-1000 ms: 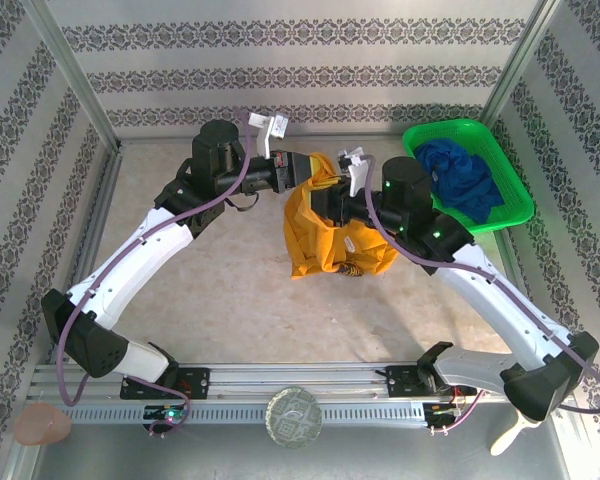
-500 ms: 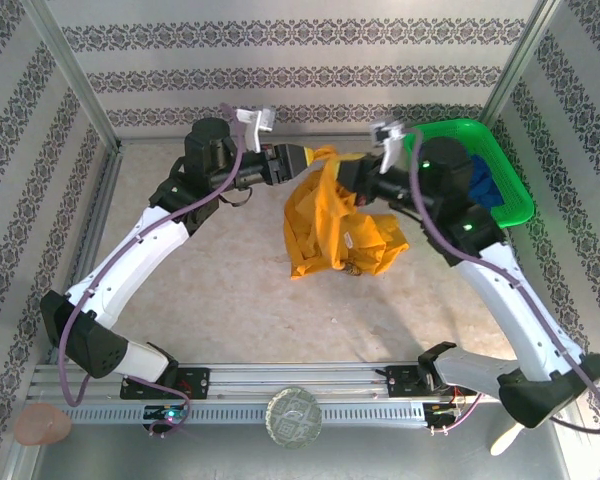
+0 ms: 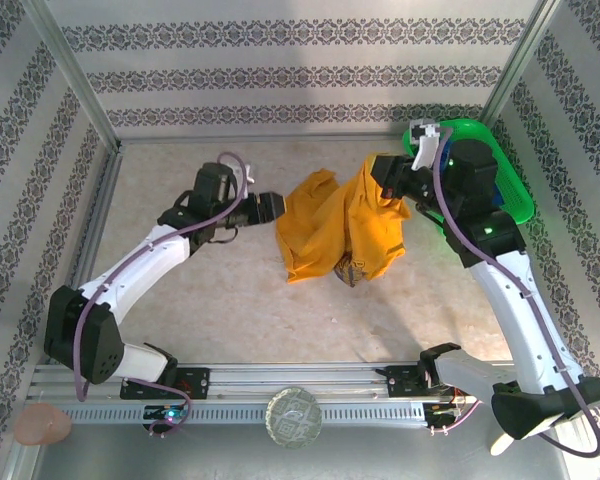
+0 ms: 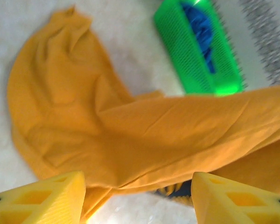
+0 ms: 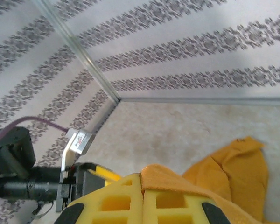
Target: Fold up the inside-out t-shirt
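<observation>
Beige tabletop [image 3: 230, 290] ringed by patterned walls carries a green basket [image 3: 517, 200] with a dark blue garment [image 4: 200, 32] inside. Just left of the basket, the mustard inside-out t-shirt [image 3: 330, 225] hangs bunched from the right gripper [image 3: 385, 178], whose jaws are clamped on its top fold. The left gripper [image 3: 267, 208] sits at the shirt's far side from the basket, jaws apart and holding nothing.

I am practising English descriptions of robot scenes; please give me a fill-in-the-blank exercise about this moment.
The right gripper is ____ on the mustard orange-yellow cloth t-shirt.
The left gripper stands ____, holding nothing.
The green plastic basket with the dark blue garment sits in the far ____ corner.
Missing words: shut; open; right.
</observation>
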Controlling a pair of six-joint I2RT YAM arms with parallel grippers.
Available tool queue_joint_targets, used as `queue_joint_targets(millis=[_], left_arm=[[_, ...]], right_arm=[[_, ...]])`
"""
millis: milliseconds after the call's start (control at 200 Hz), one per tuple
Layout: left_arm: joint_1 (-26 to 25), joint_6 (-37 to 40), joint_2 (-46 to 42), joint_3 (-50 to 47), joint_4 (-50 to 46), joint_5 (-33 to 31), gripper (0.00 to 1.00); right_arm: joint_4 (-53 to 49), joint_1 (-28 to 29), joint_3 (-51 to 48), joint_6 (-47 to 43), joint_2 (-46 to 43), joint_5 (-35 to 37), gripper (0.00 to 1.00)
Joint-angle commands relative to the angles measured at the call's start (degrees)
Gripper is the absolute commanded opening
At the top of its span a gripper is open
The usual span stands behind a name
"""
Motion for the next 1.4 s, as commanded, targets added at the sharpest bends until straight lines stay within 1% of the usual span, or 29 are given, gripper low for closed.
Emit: queue_joint_targets(millis=[0, 120, 200, 340, 510, 684, 929, 984, 1034, 1054, 1104, 1154, 1184, 1324, 1394], left_arm=[[-3.19, 1.1, 1.44, -4.13, -2.81, -4.19, 0.58], [-6.26, -2.36, 3.28, -9.7, 1.96, -10.15, 0.53], [-8.41, -3.32, 5.75, -9.87, 1.54, -14.35, 0.5], [-12.15, -2.89, 11.51, -5.31, -2.26, -21.66, 0.5], [-15.79, -0.93, 18.34, 2.56, -7.66, -28.11, 0.49], [-17.6, -0.12, 24.11, 8.04, -12.29, -31.81, 0.48], [-17.81, -0.05, 26.67, 7.88, -14.33, -35.35, 0.4], [-17.86, 0.29, 26.84, 7.85, -14.65, -35.9, 0.37], [-17.85, 0.63, 27.06, 7.93, -14.99, -36.35, 0.32], [-17.82, 0.78, 27.19, 8.04, -15.12, -36.57, 0.28], [-17.89, 1.01, 27.35, 8.2, -15.46, -37.01, 0.16], [-17.85, 1.31, 27.47, 8.29, -15.61, -37.11, 0.08], [-17.83, 1.54, 27.47, 8.43, -15.63, -37.14, 0.0], [-17.65, 3.41, 25.9, 8.94, -16.36, -38.85, 0.0], [-16.13, 5.19, 23.02, 10.28, -17.46, -39.66, 0.0]], right_arm=[[-0.23, -0.99, -1.84, 0.46, -3.11, 2.6, 0.0], [-0.49, -1.7, -3.35, 1.01, -4.39, 2.69, 0.0], [-0.5, -1.97, -4.12, 1.41, -5.05, 2.66, 0.0], [-0.18, -2.23, -5.05, 2.12, -5.9, 2.53, 0.0], [0.2, -2.29, -6.09, 2.5, -6.54, 2.32, 0.0], [0.56, -2.46, -6.88, 2.85, -6.99, 2.25, 0.0], [1.12, -3.37, -6.73, 2.98, -6.78, 1.47, 0.0], [1.3, -3.65, -6.69, 3.06, -6.62, 1.14, 0.0], [1.5, -3.81, -6.81, 3.24, -6.55, 0.97, 0.0], [1.58, -3.96, -6.86, 3.22, -6.52, 0.86, 0.0], [1.7, -4.15, -6.91, 3.36, -6.47, 0.85, 0.0], [1.84, -4.41, -7.0, 3.4, -6.47, 0.76, 0.0], [1.88, -4.61, -7.02, 3.54, -6.48, 0.66, 0.0], [2.37, -5.81, -7.22, 4.3, -6.32, 0.58, 0.0], [3.33, -7.26, -6.63, 5.35, -5.59, 0.08, 0.0]])
